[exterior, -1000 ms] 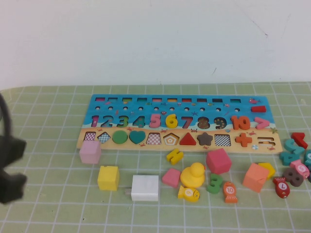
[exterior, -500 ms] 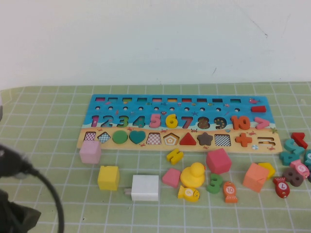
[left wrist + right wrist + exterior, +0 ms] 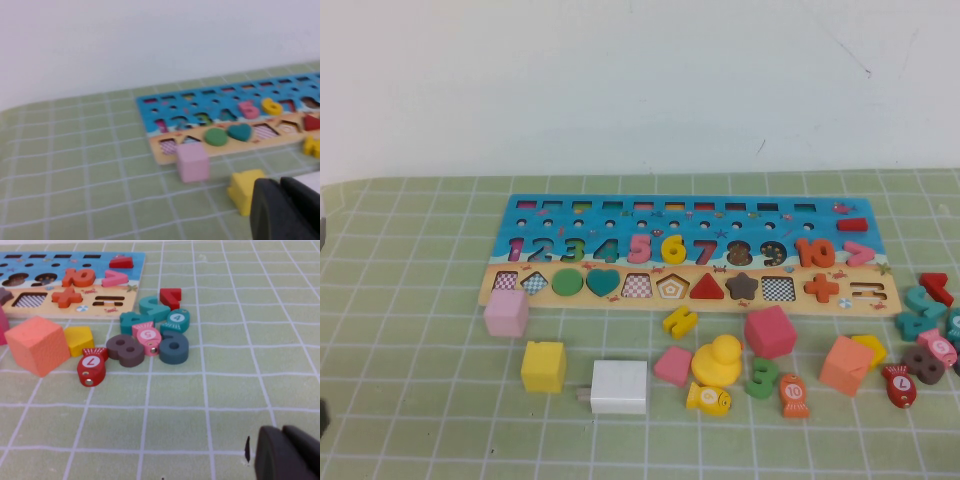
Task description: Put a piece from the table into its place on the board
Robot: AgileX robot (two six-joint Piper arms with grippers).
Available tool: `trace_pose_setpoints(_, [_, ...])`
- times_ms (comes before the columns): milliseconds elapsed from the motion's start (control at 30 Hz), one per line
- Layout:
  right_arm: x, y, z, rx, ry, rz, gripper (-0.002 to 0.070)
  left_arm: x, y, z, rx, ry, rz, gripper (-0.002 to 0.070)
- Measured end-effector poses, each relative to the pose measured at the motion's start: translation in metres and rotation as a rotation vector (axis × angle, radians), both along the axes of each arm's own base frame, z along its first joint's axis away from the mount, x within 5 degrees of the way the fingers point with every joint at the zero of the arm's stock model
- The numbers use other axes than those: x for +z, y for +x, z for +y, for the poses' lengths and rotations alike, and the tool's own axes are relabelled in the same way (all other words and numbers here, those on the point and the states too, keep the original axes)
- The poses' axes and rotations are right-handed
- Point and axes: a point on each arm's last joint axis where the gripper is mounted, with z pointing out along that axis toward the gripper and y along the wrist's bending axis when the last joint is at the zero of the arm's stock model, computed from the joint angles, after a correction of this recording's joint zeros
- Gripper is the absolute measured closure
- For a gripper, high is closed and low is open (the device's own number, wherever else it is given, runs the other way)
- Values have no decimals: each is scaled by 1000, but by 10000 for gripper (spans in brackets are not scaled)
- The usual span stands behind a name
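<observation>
The board (image 3: 500, 287) lies across the far middle of the table, blue above and tan below. The yellow numeral "6" (image 3: 672, 248) sits flat in its row between the pink 5 and the red 7. It also shows in the left wrist view (image 3: 270, 105). Neither gripper shows in the high view. My left gripper (image 3: 280, 200) is shut and empty, held back at the near left, well short of the board (image 3: 160, 155). My right gripper (image 3: 282, 437) is shut and empty over bare mat, nearer than the loose pieces at the board's right end.
A pink cube (image 3: 506, 312), yellow cube (image 3: 542, 366), white block (image 3: 618, 386), yellow zigzag piece (image 3: 679, 321), magenta cube (image 3: 769, 331) and orange cube (image 3: 845, 364) lie in front of the board. Several numerals and fish pieces (image 3: 925, 320) cluster at the right.
The left arm, dark at the high view's left edge before, has drawn back down and left out of that view. The pieces and the board have not moved.
</observation>
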Motion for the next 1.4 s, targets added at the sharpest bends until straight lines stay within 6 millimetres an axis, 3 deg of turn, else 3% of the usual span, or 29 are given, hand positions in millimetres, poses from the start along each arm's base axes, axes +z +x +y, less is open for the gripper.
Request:
trace_pose_setpoints(133, [0,0,0,0,0,0,679,-31,-12,9,98,-14,-53,677])
trace_pose_setpoints(300, [0,0,0,1,-2,0,679,-87,-15,16,248,-58,9,677])
trace_pose_setpoints(400, [0,0,0,4,-11,0,679,-102,-14,17,276,-58,56,677])
trace_pose_setpoints(1400, [0,0,0,5,-15,0,679,-105,-15,18,259,-12,82,677])
